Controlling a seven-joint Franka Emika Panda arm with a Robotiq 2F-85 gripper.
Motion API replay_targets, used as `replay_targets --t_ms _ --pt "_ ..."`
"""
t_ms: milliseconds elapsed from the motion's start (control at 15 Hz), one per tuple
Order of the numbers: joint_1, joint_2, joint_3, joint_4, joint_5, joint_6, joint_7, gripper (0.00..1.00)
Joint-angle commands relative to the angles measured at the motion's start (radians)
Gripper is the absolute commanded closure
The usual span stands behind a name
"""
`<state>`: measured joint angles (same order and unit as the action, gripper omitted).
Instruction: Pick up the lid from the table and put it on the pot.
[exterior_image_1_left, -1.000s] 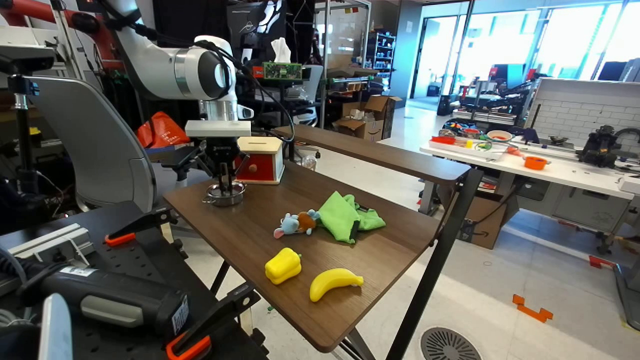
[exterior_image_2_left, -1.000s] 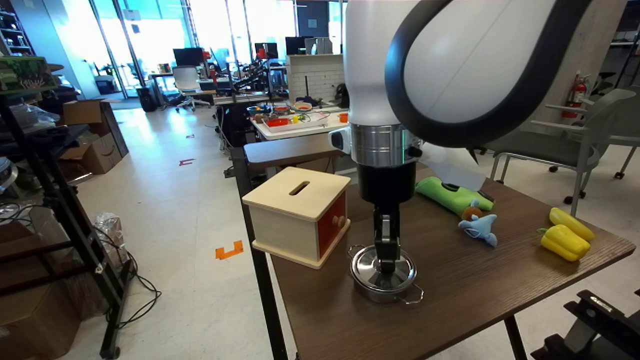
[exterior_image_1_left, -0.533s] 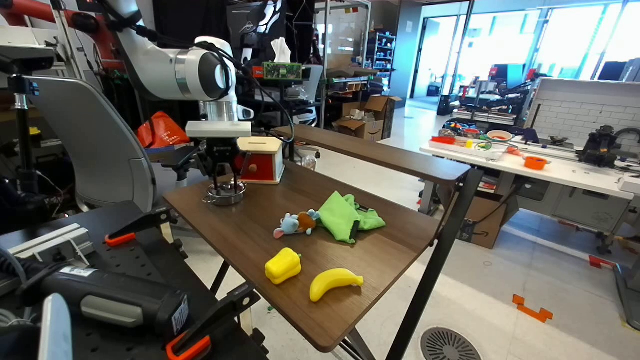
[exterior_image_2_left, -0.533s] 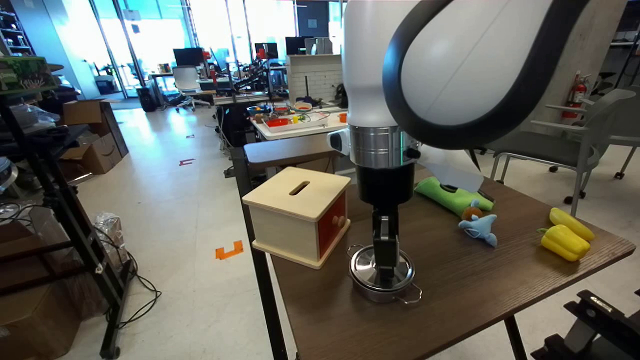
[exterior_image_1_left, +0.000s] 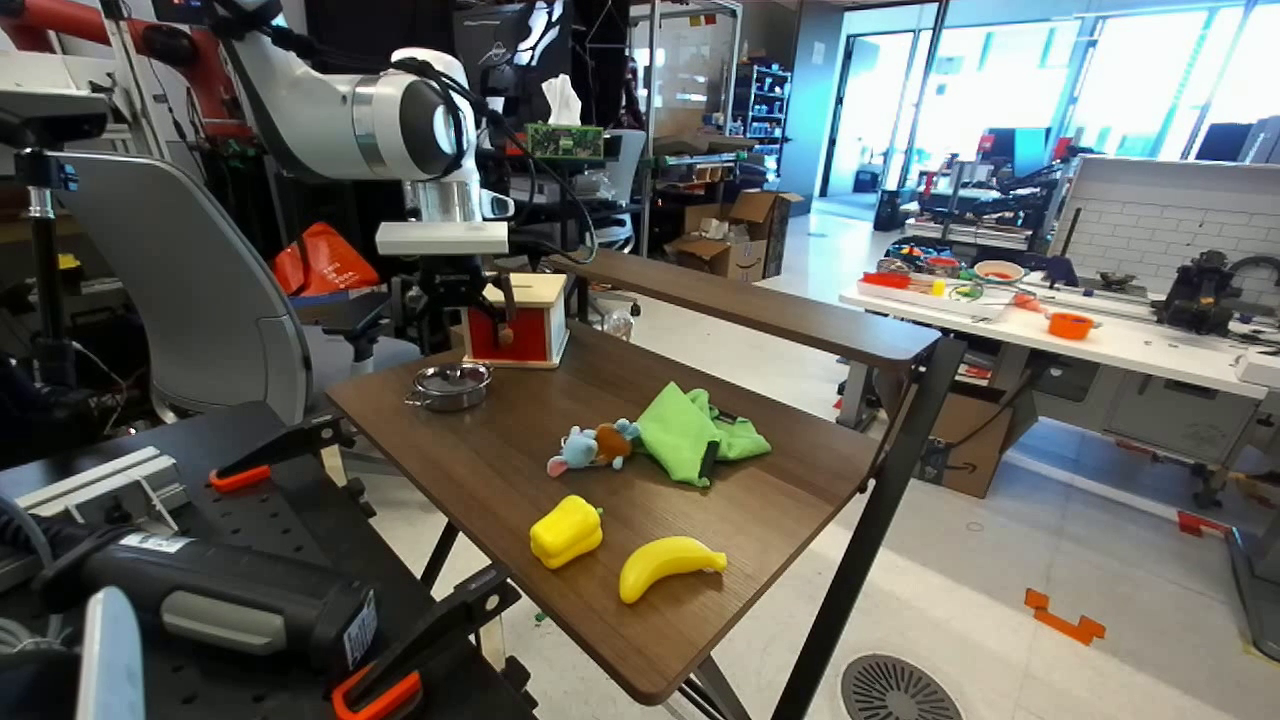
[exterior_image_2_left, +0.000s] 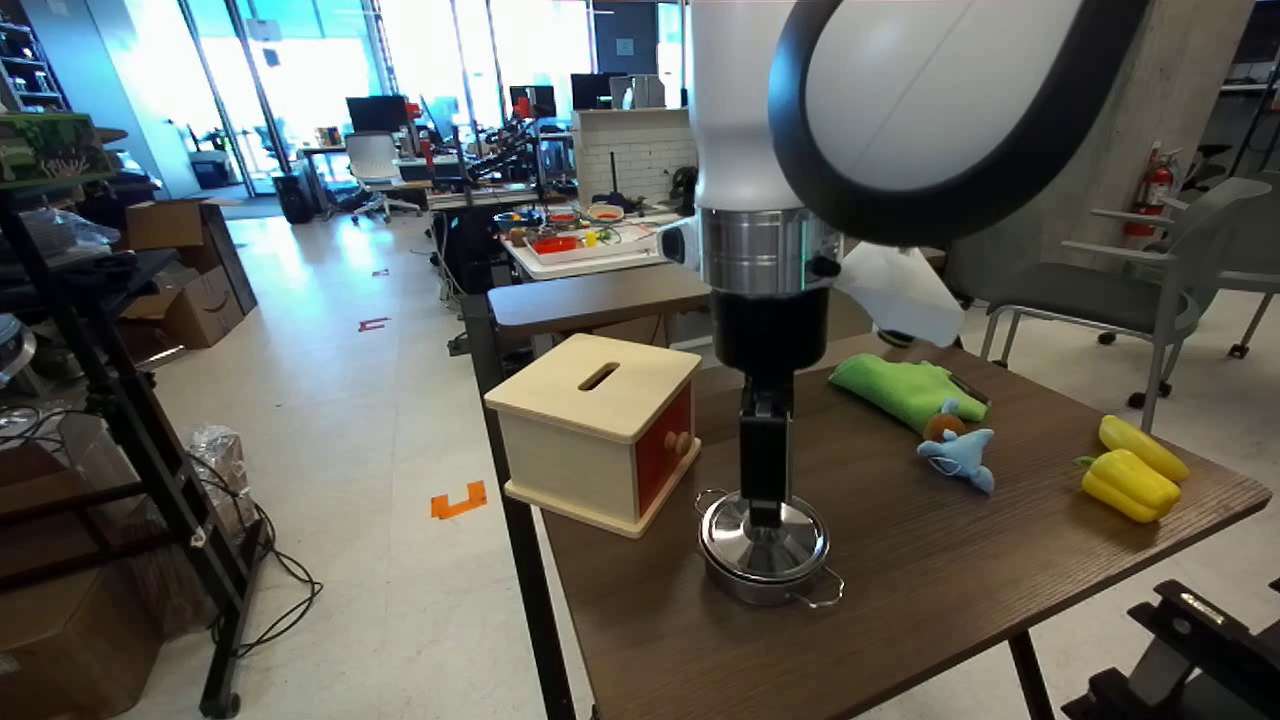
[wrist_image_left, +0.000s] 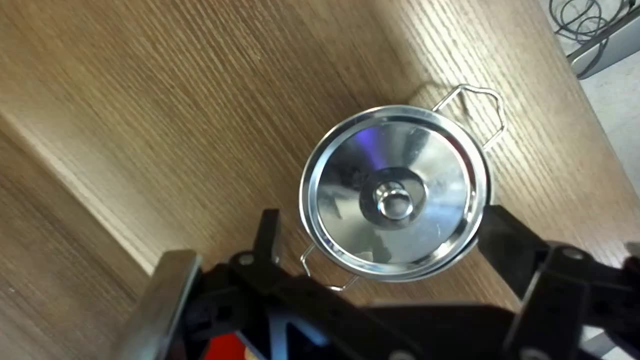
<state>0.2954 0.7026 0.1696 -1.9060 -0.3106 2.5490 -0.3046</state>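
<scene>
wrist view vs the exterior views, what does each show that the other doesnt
Only the wrist view plainly shows the knob on the lid, seen from above; elsewhere it is hidden or too small to tell.

Only the exterior views show the yellow pepper, banana, blue plush toy, green cloth and the wooden box's slotted top.

All share the lid resting on the pot, the brown table and the tool, open above the lid.

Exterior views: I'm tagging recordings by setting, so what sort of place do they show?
Likely a robotics lab or workshop: a white robot arm hangs over a brown table, a cluttered white workbench stands further off, and clamps show at the edge of a perforated black board.
</scene>
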Motion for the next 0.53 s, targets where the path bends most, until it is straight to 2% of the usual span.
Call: replay_targets --t_ms 0,67,133,467 --pt "-0.009 -0.142 0.001 -0.092 -0.006 -0.025 0.033 0.0" --pt "-0.014 -0.167 0.002 -0.106 -0.005 -0.036 0.031 0.0" --pt "-0.009 -0.08 0.005 -0.039 -0.005 -0.005 0.02 0.0" --pt "-0.01 -0.086 0.006 -0.05 -0.005 -0.006 0.021 0.0"
